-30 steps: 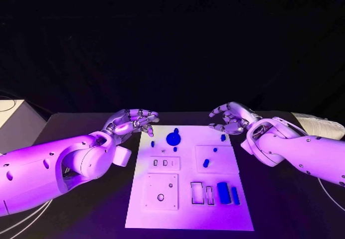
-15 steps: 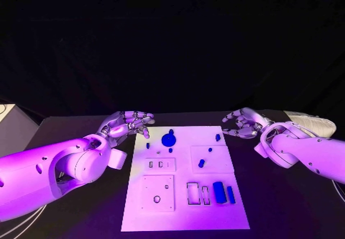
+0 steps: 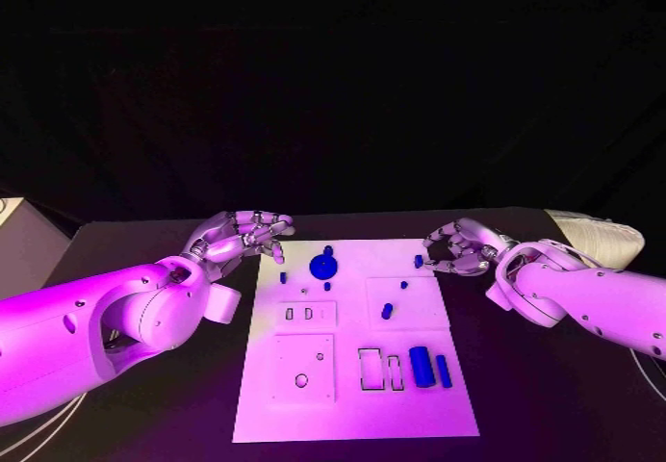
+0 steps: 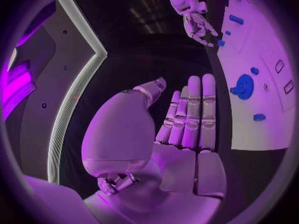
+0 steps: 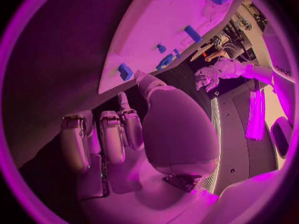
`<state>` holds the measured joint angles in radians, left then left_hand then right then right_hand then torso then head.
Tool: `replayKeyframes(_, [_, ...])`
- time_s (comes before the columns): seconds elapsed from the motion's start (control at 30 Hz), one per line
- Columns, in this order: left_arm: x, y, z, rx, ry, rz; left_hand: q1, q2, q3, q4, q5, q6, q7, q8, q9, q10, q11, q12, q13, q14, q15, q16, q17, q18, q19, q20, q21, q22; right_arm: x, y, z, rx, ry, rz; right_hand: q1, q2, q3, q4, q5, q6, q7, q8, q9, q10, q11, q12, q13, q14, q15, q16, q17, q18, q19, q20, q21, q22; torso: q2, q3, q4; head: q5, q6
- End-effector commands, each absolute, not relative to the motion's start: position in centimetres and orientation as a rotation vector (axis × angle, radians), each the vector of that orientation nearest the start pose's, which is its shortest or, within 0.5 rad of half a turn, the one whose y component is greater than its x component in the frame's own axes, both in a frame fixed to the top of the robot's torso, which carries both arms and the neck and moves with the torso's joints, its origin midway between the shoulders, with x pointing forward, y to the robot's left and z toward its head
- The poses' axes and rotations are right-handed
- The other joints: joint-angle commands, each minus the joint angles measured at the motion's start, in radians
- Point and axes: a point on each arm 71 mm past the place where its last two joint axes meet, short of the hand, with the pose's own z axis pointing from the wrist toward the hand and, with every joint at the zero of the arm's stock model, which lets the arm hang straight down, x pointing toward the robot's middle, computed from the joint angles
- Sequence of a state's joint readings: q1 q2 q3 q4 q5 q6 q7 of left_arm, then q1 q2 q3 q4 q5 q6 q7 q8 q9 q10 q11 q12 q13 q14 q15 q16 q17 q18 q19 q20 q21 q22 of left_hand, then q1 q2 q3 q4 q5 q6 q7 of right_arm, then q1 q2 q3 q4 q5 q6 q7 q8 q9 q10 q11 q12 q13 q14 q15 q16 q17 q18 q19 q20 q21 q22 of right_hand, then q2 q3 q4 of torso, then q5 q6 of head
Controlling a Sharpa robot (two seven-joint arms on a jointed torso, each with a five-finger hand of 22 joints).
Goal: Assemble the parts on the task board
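Board: the white board [image 3: 354,385] lies flat in the middle of the black desk [image 3: 139,241], its long side running from the near edge toward the far edge.
Disc: a round blue disc [image 3: 323,267] stands on the far part of the board, a little toward the left side; it shows also in the left wrist view [image 4: 244,86].
Small pegs: one peg [image 3: 283,277] is near the board's far left corner, one peg [image 3: 418,261] is near its far right corner, and one peg [image 3: 387,311] lies on the square plate at the right of the middle.
Bars: two blue bars [image 3: 422,367] stand side by side near the board's near right corner, beside two empty narrow slots [image 3: 372,370].
Left hand: the left hand [image 3: 242,237] is over the desk just beside the far left corner of the board. It holds nothing. In the left wrist view [image 4: 187,119] the fingers are nearly straight and lie close together, with the thumb apart.
Right hand: the right hand [image 3: 461,247] is just beside the far right corner of the board, near the peg there. Its fingers are curled loosely inward. In the right wrist view [image 5: 118,134] nothing is between them and they do not touch the board.
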<state>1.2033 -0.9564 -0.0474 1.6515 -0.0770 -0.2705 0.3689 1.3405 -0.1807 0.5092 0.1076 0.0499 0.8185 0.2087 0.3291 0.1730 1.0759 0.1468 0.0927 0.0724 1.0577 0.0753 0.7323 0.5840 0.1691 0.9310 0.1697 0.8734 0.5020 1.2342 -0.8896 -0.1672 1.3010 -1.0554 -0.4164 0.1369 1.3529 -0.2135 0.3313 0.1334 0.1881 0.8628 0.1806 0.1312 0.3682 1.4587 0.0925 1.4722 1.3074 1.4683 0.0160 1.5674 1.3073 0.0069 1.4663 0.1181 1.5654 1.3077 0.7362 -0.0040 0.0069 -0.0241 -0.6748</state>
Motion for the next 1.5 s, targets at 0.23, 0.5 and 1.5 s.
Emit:
replayKeyframes(0.23, [46.2,22.1,-16.8,-1.020,1.486,-1.609,-0.006,0.000,0.006,-0.003,0.000,-0.004,0.010,-0.004,0.002,0.004,0.004,-0.006,0.001,-0.009,0.001,0.005,0.001,0.014,-0.006,0.000,0.004,0.002,51.3,-29.3,-22.1,0.164,1.682,0.674,0.025,0.008,0.012,-0.013,0.009,-0.005,0.002,-0.004,-0.001,0.007,0.005,0.000,0.166,0.103,0.006,0.003,0.263,-0.007,0.105,0.007,0.005,0.263,0.000,-0.0008,-0.0006,0.004,-0.006])
replayKeyframes(0.5, [46.2,22.2,-16.8,-1.021,1.484,-1.605,-0.006,0.000,0.006,-0.003,0.000,-0.004,0.010,-0.004,0.002,0.004,0.004,-0.006,0.001,-0.009,0.001,0.005,0.001,0.014,-0.006,0.000,0.004,0.002,51.3,-28.9,-22.8,0.161,1.708,0.680,0.028,0.009,0.016,-0.015,0.010,-0.004,0.001,-0.004,-0.001,0.008,0.005,0.001,0.166,0.103,0.006,0.003,0.263,-0.007,0.105,0.007,0.005,0.263,0.000,-0.0008,-0.0023,0.008,-0.011])
replayKeyframes(1.5, [46.2,22.2,-16.8,-1.021,1.487,-1.606,-0.006,0.001,0.008,-0.004,0.000,-0.004,0.011,-0.004,0.002,0.004,0.004,-0.006,0.001,-0.010,0.001,0.005,0.001,0.014,-0.008,0.000,0.006,0.003,51.8,-27.5,-23.3,0.156,1.704,0.683,0.015,0.032,0.085,-0.022,0.013,0.075,-0.015,0.034,0.009,0.025,-0.009,0.017,0.181,0.103,-0.005,0.003,0.263,-0.007,0.105,-0.002,0.005,0.263,0.000,0.0010,-0.0022,0.019,-0.017])
